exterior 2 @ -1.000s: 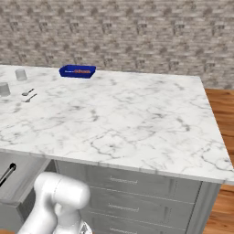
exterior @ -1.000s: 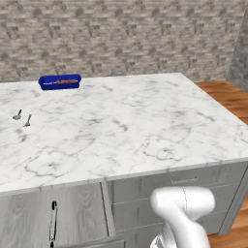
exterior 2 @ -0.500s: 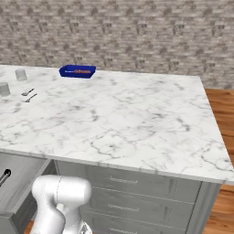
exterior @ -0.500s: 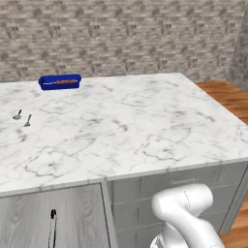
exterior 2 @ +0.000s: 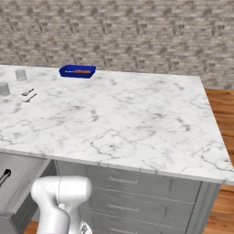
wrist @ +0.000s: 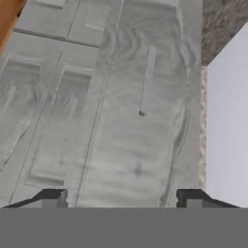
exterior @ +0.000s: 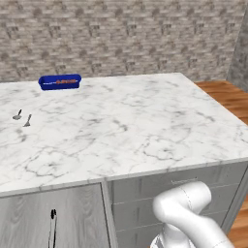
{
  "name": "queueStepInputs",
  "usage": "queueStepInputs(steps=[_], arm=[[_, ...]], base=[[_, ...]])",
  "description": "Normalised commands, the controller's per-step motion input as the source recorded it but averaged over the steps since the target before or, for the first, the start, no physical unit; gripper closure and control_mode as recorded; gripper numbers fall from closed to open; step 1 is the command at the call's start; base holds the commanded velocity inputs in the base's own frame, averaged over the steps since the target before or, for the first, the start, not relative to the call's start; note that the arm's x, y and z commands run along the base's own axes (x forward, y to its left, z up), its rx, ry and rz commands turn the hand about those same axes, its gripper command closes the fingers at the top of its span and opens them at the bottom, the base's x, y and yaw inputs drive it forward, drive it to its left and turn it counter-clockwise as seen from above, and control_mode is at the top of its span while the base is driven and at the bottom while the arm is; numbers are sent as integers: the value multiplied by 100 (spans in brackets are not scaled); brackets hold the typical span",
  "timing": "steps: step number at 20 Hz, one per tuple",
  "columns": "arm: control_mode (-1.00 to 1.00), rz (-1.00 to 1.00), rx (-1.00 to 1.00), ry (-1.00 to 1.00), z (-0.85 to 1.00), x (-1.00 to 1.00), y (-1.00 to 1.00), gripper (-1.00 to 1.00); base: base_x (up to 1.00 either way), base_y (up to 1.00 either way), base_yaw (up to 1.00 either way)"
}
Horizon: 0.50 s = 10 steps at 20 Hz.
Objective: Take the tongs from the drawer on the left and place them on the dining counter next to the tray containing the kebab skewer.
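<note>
Marble worktop [exterior: 126,126] first, the big white slab with grey veining, and nothing on it to count as placed yet. Below its edge the arm is working low at the grey cabinet fronts. Up close, the hand [wrist: 121,199] faces a drawer [wrist: 131,145] front square on, its two dark tips wide apart with nothing between them: open, gripping nothing, and clear of the front.

So we're at the drawer stage, by my reckoning, with the fetch not begun. Whether that drawer is shut or part-way out I can't tell from here. Next call, I'd say: get a hold on the silver bar handle [wrist: 147,80], or reach inside if it's already out far enough.

Blue tray [exterior: 59,81] now, far back at the left of the worktop, near the stone wall. Its long side runs left to right along that far edge. The kebab skewer [exterior: 61,82] lies inside it, a reddish streak along the tray's length.

The handle is slim and straight, running nearly top to bottom in the rolled close-up, tilted a touch.

And the tongs? Presumably in the drawer, going by the task; which way they point, I can't tell.
</note>
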Motion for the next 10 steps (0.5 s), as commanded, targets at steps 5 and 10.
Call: queueStepInputs(steps=[5, 10], arm=[[-100, 0, 3, 13, 77, -58, -30, -100], [-100, -1, 0, 3, 14, -5, -8, -100]], base=[[0, 0, 0], [0, 0, 0]])
